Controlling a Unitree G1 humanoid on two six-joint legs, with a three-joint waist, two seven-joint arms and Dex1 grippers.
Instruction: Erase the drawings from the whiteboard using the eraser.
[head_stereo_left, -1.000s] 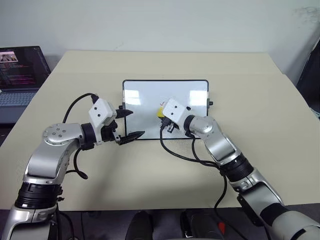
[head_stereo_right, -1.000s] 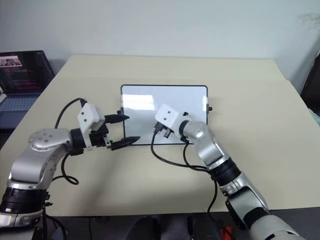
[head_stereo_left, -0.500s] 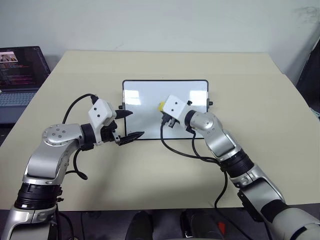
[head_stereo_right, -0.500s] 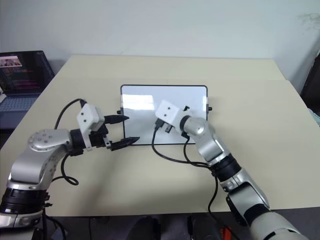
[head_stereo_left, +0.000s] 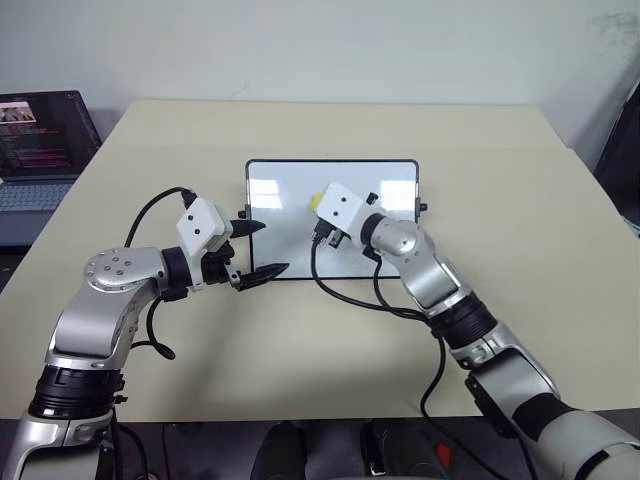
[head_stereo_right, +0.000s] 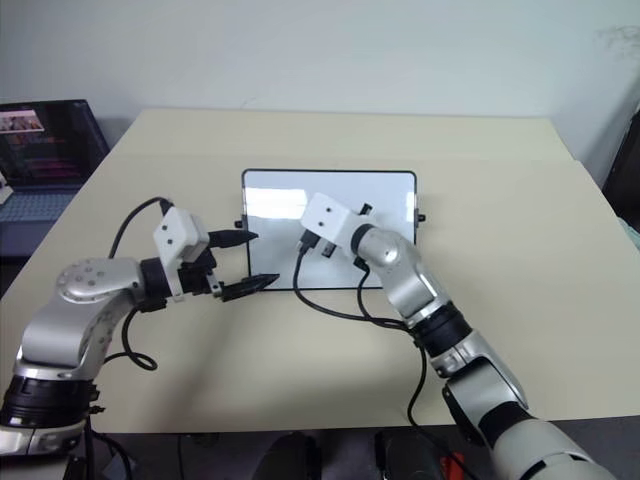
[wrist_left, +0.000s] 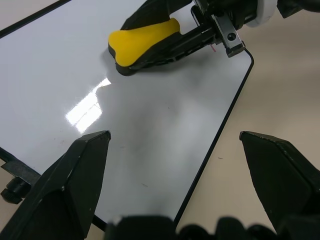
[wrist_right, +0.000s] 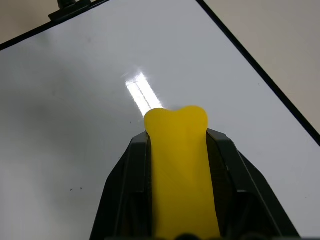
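Whiteboard (head_stereo_left: 300, 205) on table (head_stereo_left: 520, 260), right end effector (wrist_right: 177, 145) clamping eraser (wrist_right: 180, 165), left end effector (head_stereo_left: 256, 248) spread wide

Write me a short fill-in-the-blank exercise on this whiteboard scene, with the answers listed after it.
1. The right gripper is shut on the ____ eraser.
2. The left gripper, at the whiteboard's left edge, is ____.
3. Left of the table sits an open ____.

Answers: yellow; open; laptop

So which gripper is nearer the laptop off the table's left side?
Left. The left gripper sits open at the white black-framed whiteboard's left edge; the right gripper, shut on the small yellow eraser, is over the board, farther from the dark laptop.
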